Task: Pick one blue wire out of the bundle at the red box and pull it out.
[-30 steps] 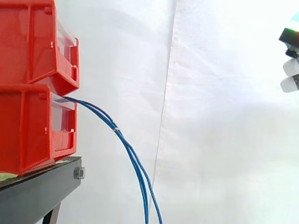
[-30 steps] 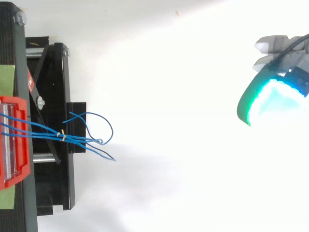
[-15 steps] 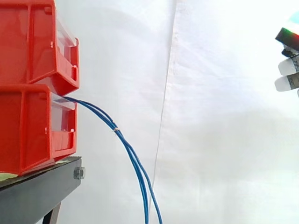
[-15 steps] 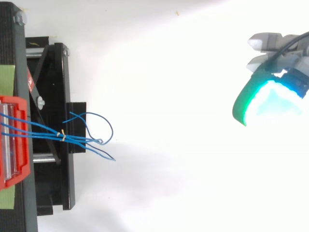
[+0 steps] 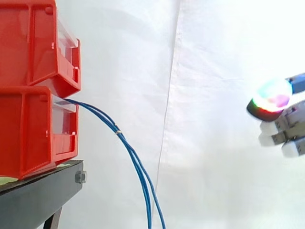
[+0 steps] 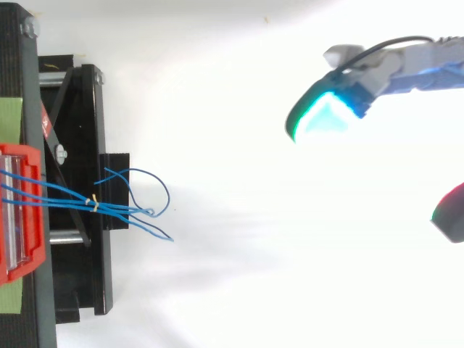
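Side view: two boxes sit stacked at the left edge of the frame, the upper red plastic box [image 5: 33, 43] on the lower red plastic box [image 5: 28, 133], both on a black metal stand [image 5: 43, 195] in the lower left corner. A bundle of thin blue wires [image 5: 125, 141] leaves the clear front of the lower box, arcs down to the right and runs off the bottom edge near the middle. A small pale tie [image 5: 118, 132] binds it partway along. The hand [image 5: 281, 128] hangs at the right edge at about mid-height, before the white curtain [image 5: 214, 57]. Its glowing fingertips [image 5: 271, 98] point left, well apart from the wires. Top view: the red boxes show at the left edge over the stand, and the wires run rightward from them across the stand, their loose ends curling and looping just past its right side. The hand is in the upper right of the frame with one cyan-green pad towards the middle and a reddish pad lower at the right edge. The two pads are well apart, so the hand is released and grasps nothing.
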Robot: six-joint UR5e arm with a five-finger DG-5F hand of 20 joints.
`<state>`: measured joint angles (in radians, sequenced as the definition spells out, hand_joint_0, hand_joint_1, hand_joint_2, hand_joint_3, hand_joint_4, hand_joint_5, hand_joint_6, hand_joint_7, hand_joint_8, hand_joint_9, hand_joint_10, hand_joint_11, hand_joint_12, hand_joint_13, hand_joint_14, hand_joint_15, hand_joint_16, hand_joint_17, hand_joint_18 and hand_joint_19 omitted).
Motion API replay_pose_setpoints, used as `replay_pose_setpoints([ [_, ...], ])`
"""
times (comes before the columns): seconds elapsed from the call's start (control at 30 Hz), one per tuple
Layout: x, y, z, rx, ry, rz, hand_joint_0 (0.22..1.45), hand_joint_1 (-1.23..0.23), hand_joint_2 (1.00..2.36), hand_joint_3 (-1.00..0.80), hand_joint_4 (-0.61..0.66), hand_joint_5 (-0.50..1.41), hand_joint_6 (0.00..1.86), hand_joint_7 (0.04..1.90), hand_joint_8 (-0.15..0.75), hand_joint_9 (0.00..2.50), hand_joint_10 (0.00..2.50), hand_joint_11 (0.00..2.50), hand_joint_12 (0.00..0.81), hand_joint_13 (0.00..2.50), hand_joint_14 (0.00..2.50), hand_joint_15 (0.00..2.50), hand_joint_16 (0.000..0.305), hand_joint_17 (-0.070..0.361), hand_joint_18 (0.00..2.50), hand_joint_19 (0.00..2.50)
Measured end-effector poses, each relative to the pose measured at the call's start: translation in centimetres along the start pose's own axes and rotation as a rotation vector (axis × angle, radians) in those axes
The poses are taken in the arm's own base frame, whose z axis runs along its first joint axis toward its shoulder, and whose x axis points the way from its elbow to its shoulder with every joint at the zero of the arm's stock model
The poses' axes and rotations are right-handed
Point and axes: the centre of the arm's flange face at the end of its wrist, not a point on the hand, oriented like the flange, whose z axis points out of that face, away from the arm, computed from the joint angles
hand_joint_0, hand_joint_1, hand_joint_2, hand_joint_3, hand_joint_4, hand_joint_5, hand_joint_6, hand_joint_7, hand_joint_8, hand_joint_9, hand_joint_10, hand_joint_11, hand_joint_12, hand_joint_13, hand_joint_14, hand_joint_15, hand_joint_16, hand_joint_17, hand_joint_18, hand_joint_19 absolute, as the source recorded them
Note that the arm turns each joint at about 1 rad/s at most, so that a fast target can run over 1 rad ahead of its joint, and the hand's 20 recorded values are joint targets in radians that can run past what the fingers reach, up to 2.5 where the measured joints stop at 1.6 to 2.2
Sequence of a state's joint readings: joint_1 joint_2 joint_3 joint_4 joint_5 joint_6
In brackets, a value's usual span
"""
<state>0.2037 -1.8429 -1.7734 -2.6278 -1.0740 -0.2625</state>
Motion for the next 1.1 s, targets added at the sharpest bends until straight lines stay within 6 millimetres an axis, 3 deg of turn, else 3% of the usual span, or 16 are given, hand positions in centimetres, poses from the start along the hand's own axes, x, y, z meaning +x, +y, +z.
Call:
replay_pose_setpoints([
  [0.3, 3.0, -4.0, 3.5, -0.061, -0.023, 0.038, 0.49, -0.56, 1.00, -0.50, 0.34, -0.20, 0.50, 0.77, 0.348, 0.46, 0.00, 0.10, 0.429, 0.20, 0.00, 0.02, 0.063, 0.142, 0.26, 0.23],
  [0.77, 4.7, -4.9, 5.8, -0.089, -0.063, -0.002, 0.49, -0.56, 1.00, -0.49, 0.35, -0.19, 0.50, 0.78, 0.355, 0.48, 0.00, 0.11, 0.434, 0.22, 0.00, 0.02, 0.063, 0.143, 0.28, 0.25],
  [1.1, 7.2, -7.1, 10.4, -0.068, -0.067, -0.008, 0.49, -0.56, 1.00, -0.49, 0.36, -0.19, 0.50, 0.78, 0.357, 0.48, 0.00, 0.13, 0.433, 0.22, 0.00, 0.03, 0.063, 0.143, 0.29, 0.25],
])
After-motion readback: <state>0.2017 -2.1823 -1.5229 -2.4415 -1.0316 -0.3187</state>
